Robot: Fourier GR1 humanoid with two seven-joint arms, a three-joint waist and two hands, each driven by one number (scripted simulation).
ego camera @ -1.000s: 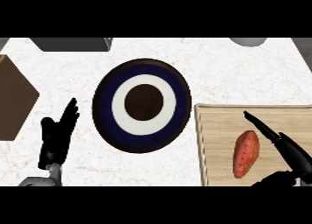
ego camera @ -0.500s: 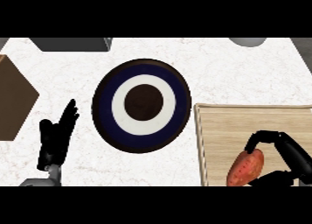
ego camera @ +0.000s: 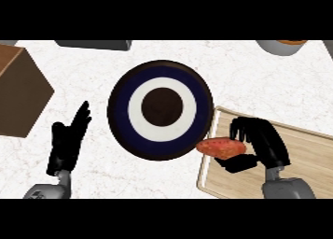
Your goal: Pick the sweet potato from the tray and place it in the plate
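An orange-red sweet potato (ego camera: 221, 147) is held by my right hand (ego camera: 260, 144), whose fingers and thumb curl round it. It hangs over the left edge of the light wooden tray (ego camera: 306, 161), right beside the plate's lower right rim. The plate (ego camera: 162, 109) is round, dark blue with a white ring and a dark brown centre, and lies in the middle of the counter. My left hand (ego camera: 67, 142) rests open at the lower left, fingers straight, apart from the plate.
A brown wooden box (ego camera: 14, 91) stands at the left edge. A grey object (ego camera: 93, 44) lies at the top, and a grey bowl (ego camera: 282, 45) with something orange in it sits at the top right. The counter is white marble.
My right hand went from open beside the sweet potato to curled round it, then lifted it and carried it left to the tray's edge. The view has shifted too.
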